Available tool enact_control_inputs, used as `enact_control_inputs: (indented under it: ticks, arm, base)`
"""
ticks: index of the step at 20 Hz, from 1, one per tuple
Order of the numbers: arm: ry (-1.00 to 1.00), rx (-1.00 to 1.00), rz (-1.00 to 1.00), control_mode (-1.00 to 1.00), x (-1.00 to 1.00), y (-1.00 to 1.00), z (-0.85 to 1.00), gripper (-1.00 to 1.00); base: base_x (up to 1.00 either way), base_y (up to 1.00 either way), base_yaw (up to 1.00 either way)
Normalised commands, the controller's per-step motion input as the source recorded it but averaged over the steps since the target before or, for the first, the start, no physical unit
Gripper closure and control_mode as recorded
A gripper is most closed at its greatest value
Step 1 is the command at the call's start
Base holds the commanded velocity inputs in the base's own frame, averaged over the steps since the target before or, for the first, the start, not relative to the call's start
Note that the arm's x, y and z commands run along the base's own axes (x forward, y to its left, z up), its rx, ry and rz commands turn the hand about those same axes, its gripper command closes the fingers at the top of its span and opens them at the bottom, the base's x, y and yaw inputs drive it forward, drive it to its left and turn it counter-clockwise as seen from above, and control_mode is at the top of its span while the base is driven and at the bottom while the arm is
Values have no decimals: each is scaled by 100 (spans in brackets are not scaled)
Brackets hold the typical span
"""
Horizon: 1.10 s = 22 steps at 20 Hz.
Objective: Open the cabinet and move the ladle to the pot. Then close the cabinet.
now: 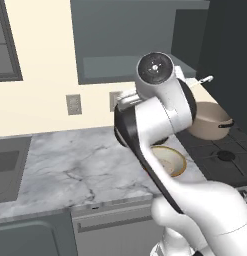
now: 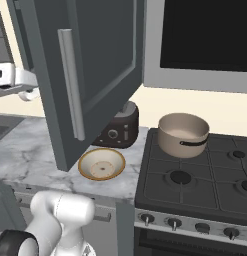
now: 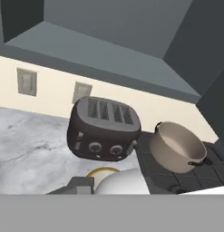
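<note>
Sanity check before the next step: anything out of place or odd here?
Nothing spilled or damaged. The cabinet door hangs wide open over the counter, and the ladle is in the air near the pot, not in it. Toaster and bowl sit upright.

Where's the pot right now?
The pot stands on the stove's back-left burner, just right of the toaster, with the yellow-rimmed bowl on the counter nearby.
</note>
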Motion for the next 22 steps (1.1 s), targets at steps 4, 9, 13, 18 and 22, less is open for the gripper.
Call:
enact_control_inputs:
  ticks: [4,9,13,18,22]
  arm:
    - [-3,0,8,-100,-50,0,0,100]
    - [-1,0,6,-100,-49,0,0,100]
    - [0,0,2,-100,-34,0,0,100]
    - [0,0,1,-100,-36,0,0,100]
    - [-2,0,1,-100,-30,0,0,100]
  base:
    - [0,0,0]
    - [0,0,0]
    - [0,0,0]
    - [0,0,0]
    - [0,0,0]
